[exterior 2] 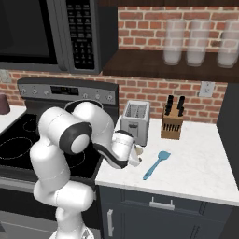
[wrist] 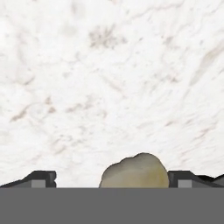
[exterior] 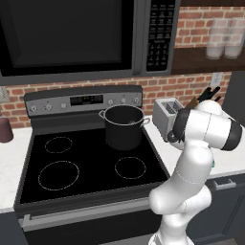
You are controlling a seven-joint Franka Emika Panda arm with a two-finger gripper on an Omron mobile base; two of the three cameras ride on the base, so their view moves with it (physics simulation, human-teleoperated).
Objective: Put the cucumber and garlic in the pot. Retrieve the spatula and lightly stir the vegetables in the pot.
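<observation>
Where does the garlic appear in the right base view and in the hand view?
Right base view: the garlic is a small tan lump in front of the toaster, left of the blue spatula.
Hand view: it sits at bottom centre.
Shared landmark: the white marble counter beneath it.

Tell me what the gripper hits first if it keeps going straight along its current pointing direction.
The garlic. In the hand view it sits between the two fingers, with the marble counter right behind it. The gripper looks open around it; depth to the bulb is unclear.
</observation>
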